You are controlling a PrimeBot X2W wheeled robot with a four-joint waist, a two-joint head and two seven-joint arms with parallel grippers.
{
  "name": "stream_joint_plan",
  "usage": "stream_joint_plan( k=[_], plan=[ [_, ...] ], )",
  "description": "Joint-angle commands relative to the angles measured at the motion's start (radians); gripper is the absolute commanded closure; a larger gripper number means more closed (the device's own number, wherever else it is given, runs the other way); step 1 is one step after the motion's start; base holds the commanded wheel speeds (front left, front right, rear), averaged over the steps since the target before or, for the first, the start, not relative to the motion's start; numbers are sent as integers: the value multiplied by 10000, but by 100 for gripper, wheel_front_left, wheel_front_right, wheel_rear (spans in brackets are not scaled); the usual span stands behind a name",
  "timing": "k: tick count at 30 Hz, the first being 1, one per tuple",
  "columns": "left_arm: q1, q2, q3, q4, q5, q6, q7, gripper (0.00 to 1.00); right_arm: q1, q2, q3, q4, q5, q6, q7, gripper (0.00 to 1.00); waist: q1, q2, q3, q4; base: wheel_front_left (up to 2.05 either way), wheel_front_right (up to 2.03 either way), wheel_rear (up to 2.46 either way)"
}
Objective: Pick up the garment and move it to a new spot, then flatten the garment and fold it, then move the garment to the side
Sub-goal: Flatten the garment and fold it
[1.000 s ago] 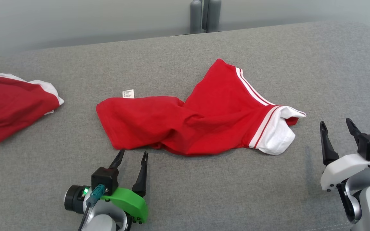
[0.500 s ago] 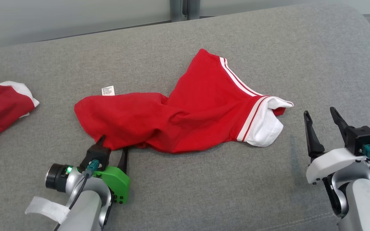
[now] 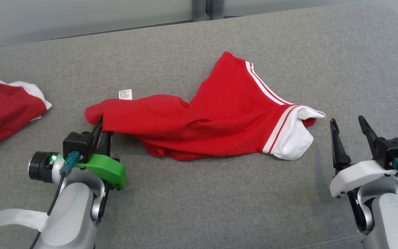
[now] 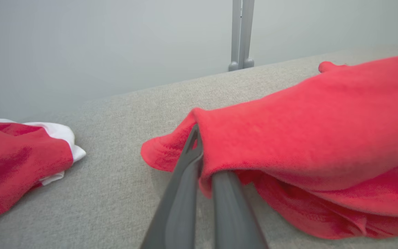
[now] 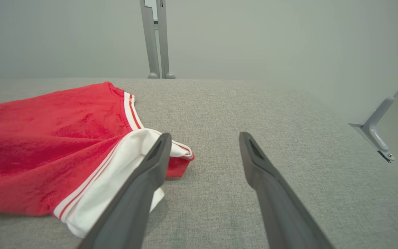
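The left gripper (image 3: 100, 127) has its fingers pressed together on the garment (image 3: 219, 121), pinching the near-left corner. In the left wrist view red cloth drapes over the closed fingers, and that corner sits slightly raised off the cushion (image 3: 219, 207). The right gripper (image 3: 347, 121) stands spread and holds nothing. It sits low over the cushion just right of the garment's white end (image 3: 294, 140), and in the head view it is apart from it.

The garment lies crumpled across the middle of the cushion, running from the pinched corner on the left to the striped white end on the right. A small label (image 3: 125, 94) pokes out at its far-left edge. A second red garment (image 3: 5, 107) lies well apart at the far left (not the one being worked, as I read it).

The step in hand looks like the flattening: the grasp is made on one corner, and the garment is not yet spread out. The next move probably calls for drawing the corner out to open the bunched left end, then letting go. A one-corner pull may leave the rest bunched, so the right gripper closing on the white end would help. The pull should also steer clear of the second garment.
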Motion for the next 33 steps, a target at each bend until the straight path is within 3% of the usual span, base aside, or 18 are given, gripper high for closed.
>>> stream_joint_plan(
  k=[1,11,19,23,29,30,32,33],
  plan=[
    [6,188,58,-389,-5,78,50,100,59,32,43,37,-63,-13,-56,0,0,0,-146,246,0,0,0],
    [-1504,680,-252,-1360,373,-66,1600,100,-420,141,512,140,56,-13,-102,0,0,0,228,-73,0,0,0],
    [-3330,739,-585,166,666,-295,2455,100,-935,301,855,451,195,-14,-366,0,0,0,1047,-1197,0,0,0],
    [-4166,596,-772,1274,827,-353,2158,100,-1131,373,827,747,242,-14,-614,0,0,0,1438,-1716,0,0,0],
    [-5022,264,-1248,2356,1150,-470,1579,100,-1292,411,831,1060,265,-14,-821,0,0,0,1682,-1876,0,0,0],
    [-5111,201,-1321,2542,1194,-519,1555,80,-1351,418,862,1112,260,-14,-833,0,0,0,1694,-1863,0,0,0],
    [-5244,103,-1429,2898,1208,-607,1479,0,-1425,430,942,1207,291,-14,-883,0,0,0,1689,-1798,0,0,0],
    [-5279,61,-1438,3060,1139,-659,1450,0,-1430,428,964,1255,305,-14,-903,0,0,0,1665,-1747,0,0,0]
  ],
)
